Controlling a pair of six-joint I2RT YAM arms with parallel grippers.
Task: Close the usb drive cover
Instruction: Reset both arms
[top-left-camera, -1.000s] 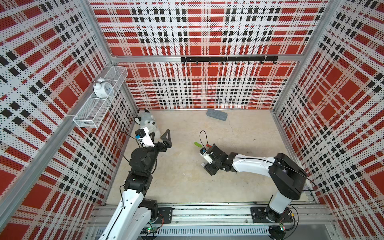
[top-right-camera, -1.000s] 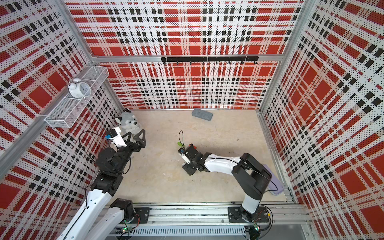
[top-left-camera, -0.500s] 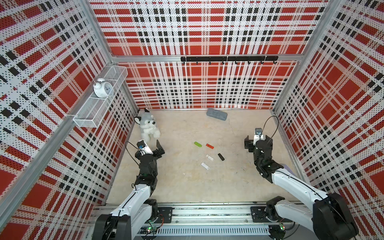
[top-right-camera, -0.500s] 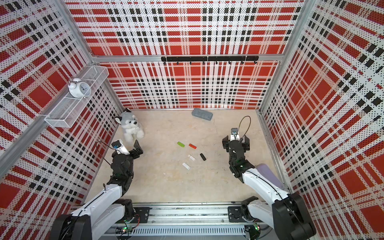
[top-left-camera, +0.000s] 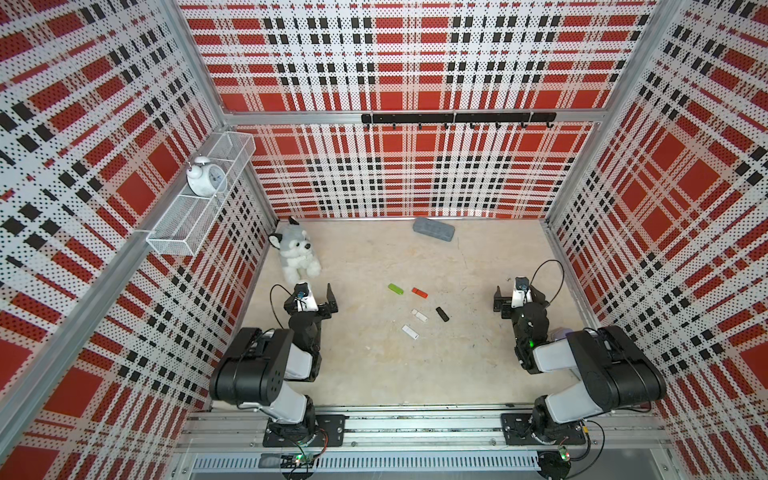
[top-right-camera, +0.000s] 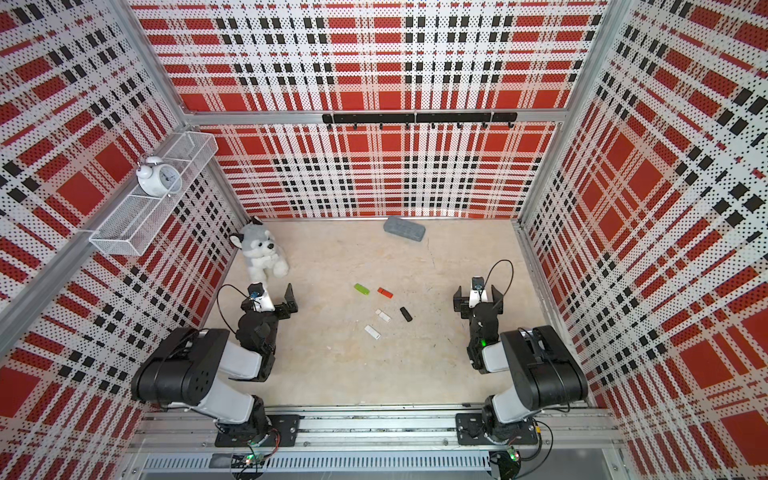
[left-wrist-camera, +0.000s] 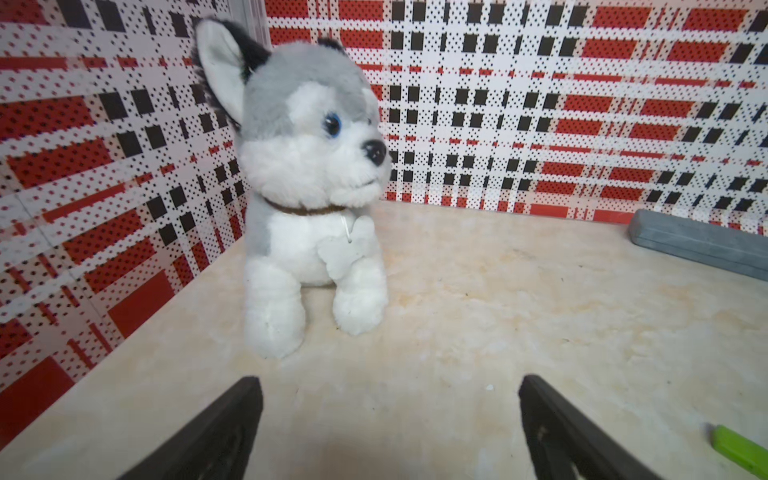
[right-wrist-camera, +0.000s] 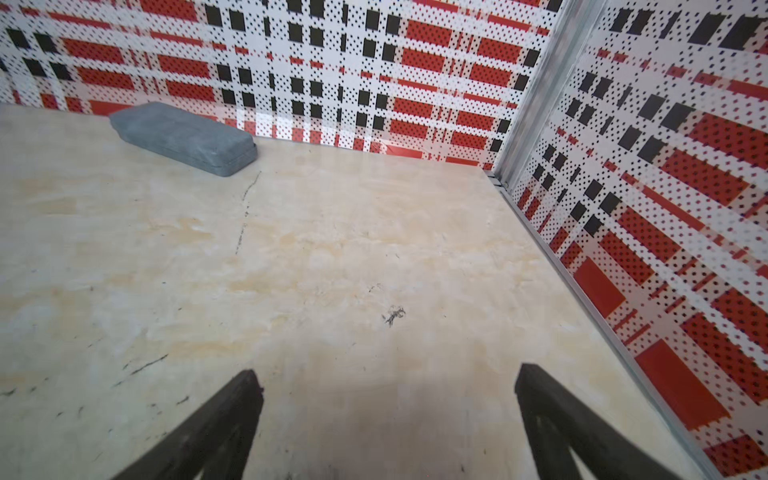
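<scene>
Several USB drives lie loose in the middle of the floor: a green one (top-left-camera: 395, 289) (top-right-camera: 361, 289), a red one (top-left-camera: 419, 293), a black one (top-left-camera: 442, 314) and two white ones (top-left-camera: 419, 316) (top-left-camera: 410, 331). They are too small to tell how their covers sit. My left gripper (top-left-camera: 311, 296) (left-wrist-camera: 390, 384) is open and empty at the left side, and the green drive's end (left-wrist-camera: 737, 449) shows in its wrist view. Over at the right side, my right gripper (top-left-camera: 518, 293) (right-wrist-camera: 386, 374) is open above bare floor, well away from the drives.
A plush husky (top-left-camera: 295, 249) (left-wrist-camera: 307, 187) sits just ahead of my left gripper. A grey case (top-left-camera: 432, 229) (right-wrist-camera: 183, 139) lies by the back wall. A wire shelf (top-left-camera: 174, 237) on the left wall holds an alarm clock (top-left-camera: 205, 178). Plaid walls enclose three sides.
A second ago my right gripper was over the drives in the middle. It has let go and pulled back to the right side. My left arm has folded back too.
</scene>
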